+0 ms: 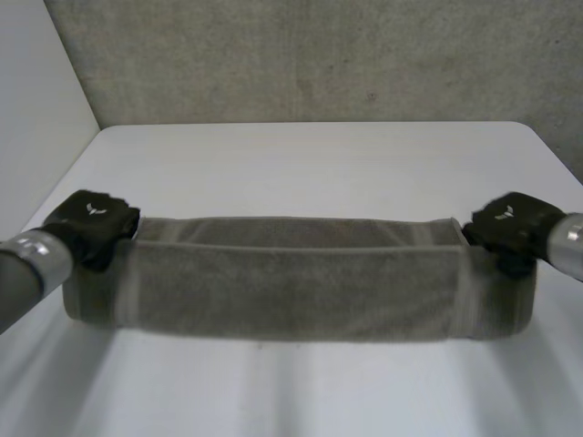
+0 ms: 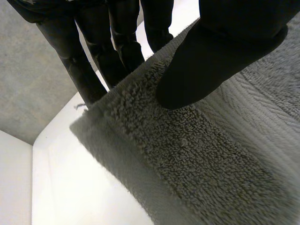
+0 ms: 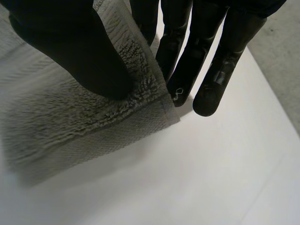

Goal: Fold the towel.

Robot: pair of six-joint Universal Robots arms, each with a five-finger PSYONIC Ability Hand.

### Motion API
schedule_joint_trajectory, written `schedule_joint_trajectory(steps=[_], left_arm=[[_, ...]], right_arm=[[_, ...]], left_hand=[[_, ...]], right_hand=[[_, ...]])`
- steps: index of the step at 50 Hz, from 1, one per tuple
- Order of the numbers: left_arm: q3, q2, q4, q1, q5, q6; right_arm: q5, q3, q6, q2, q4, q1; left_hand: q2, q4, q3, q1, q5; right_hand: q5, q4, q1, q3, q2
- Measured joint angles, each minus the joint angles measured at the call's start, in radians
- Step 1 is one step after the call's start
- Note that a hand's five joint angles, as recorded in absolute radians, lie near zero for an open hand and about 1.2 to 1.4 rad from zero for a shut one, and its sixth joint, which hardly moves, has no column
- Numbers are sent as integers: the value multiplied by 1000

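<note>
A grey towel (image 1: 291,282) stretches across the table as a long folded band, its upper layer covering most of the lower one. My left hand (image 1: 91,223) is at the band's far left corner. In the left wrist view its thumb (image 2: 211,61) presses on the towel (image 2: 197,159) with the fingers (image 2: 89,65) straight behind the edge, pinching the cloth. My right hand (image 1: 510,228) is at the far right corner. In the right wrist view its thumb (image 3: 75,51) sits on the towel (image 3: 70,122) and its fingers (image 3: 211,61) stand behind the corner, pinching it too.
The white table (image 1: 319,164) runs back to a grey wall (image 1: 319,55). A pale side wall (image 1: 36,91) stands at the left. Bare tabletop lies both beyond the towel and in front of it.
</note>
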Motion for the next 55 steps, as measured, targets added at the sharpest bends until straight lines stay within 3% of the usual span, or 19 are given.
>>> schedule_joint_trajectory(steps=[7,14,15,16,17,18,19,23,30,38,40,45,47,55], left_arm=[[273,-310,106,-87,-150,-34],[409,-474,214,-104,-170,-53],[422,-497,254,-108,-169,-55],[427,-508,277,-110,-168,-56],[428,-515,295,-112,-168,-56],[429,-520,310,-114,-168,-56],[427,-529,349,-119,-166,-57],[401,-532,423,-132,-165,-58],[331,-488,459,-149,-166,-58],[216,-370,451,-148,-171,-60],[184,-336,450,-147,-171,-61],[106,-256,449,-144,-170,-78],[64,-212,449,-144,-171,-116],[12,-143,447,-139,-168,-340]], right_arm=[[186,-207,23,257,-217,135],[233,-256,7,377,-479,170],[240,-258,4,402,-552,176],[242,-258,3,410,-577,178],[246,-257,3,419,-606,180],[249,-257,3,425,-624,181],[263,-255,4,436,-665,184],[311,-242,19,435,-724,187],[355,-147,119,331,-719,182],[322,12,245,176,-581,173],[258,94,291,108,-478,162],[151,200,323,59,-400,105],[89,269,332,40,-405,57],[33,380,323,49,-555,-4]], left_hand=[[0,0,0,0,0],[-12,-3,-12,0,-1],[-191,-164,-161,-144,-149],[-348,-345,-338,-346,-331],[-348,-345,-338,-346,-331],[-503,-498,-490,-526,-486],[-834,-832,-814,-877,-829],[-1024,-1024,-1021,-988,-992],[-1049,-1047,-1046,-1009,-1006],[-1052,-1049,-1050,-1010,-1006],[-1052,-1049,-1050,-1010,-1006],[-1052,-1049,-1050,-1010,-1006],[-1053,-1049,-1050,-1010,-1006],[-1053,-1049,-1050,-1010,-1006]], right_hand=[[0,2,0,0,0],[-30,-52,-5,-49,-37],[-294,-342,-283,-339,-326],[-294,-342,-283,-339,-326],[-626,-682,-599,-698,-691],[-704,-759,-652,-773,-766],[-842,-894,-728,-890,-875],[-916,-957,-749,-974,-936],[-917,-957,-749,-974,-936],[-920,-957,-749,-974,-936],[-920,-957,-749,-974,-936],[-920,-956,-749,-970,-934],[-904,-943,-745,-935,-934],[-789,-808,-643,-802,-802]])
